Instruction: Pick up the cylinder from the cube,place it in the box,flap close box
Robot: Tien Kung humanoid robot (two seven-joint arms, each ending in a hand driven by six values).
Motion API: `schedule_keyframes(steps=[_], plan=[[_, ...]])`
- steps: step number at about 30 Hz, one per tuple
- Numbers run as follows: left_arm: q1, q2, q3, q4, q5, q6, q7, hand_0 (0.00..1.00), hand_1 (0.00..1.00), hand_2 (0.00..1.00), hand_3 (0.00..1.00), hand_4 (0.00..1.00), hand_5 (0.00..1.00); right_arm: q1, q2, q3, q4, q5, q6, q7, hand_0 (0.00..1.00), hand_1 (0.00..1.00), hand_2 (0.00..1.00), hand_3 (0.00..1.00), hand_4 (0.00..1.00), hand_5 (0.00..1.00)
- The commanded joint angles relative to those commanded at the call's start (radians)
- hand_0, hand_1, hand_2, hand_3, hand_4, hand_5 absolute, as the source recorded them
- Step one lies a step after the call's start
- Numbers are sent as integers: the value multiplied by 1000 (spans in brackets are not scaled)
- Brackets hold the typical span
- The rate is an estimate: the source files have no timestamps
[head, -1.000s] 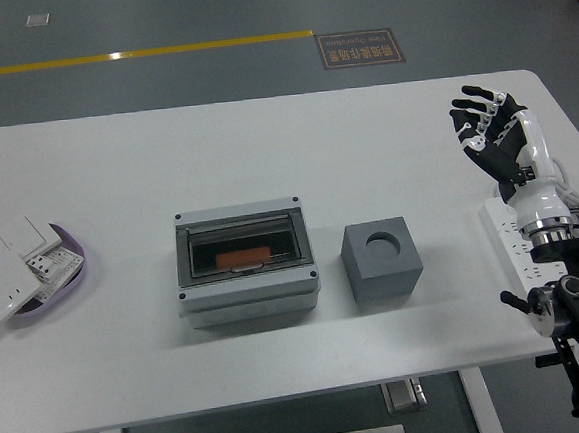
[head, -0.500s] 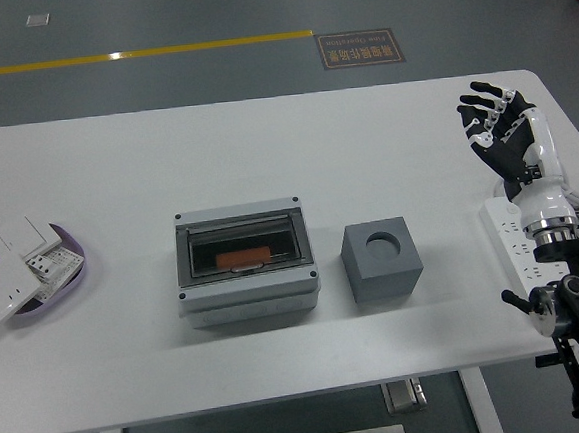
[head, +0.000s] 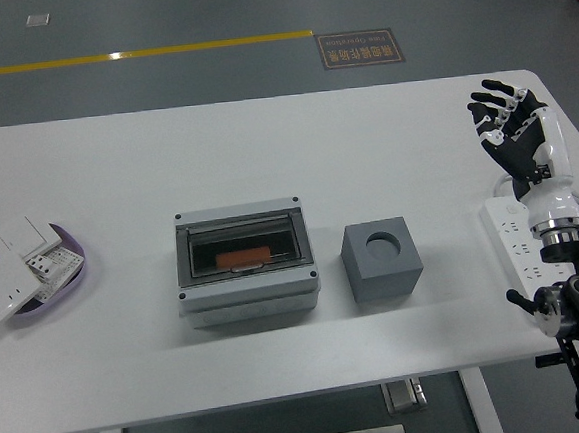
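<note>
The right hand (head: 511, 131) hangs at the right edge with loose, empty fingers, while the orange cylinder (head: 243, 255) lies inside the closed box (head: 246, 261).

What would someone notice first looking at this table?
The grey box at the centre, its clear flap shut over an orange piece. Right beside it, apart, sits a grey cube with an empty round hole on top. At the far right, the right hand is raised, fingers spread, empty.
</note>
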Motion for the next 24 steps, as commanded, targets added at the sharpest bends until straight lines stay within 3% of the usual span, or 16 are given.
schedule_keyframes(steps=[24], plan=[[5, -4, -3, 0, 2, 1, 2, 641, 667, 593, 658, 721, 302, -5, 7, 5, -1, 5, -1, 3, 699, 624, 613, 639, 636, 187]])
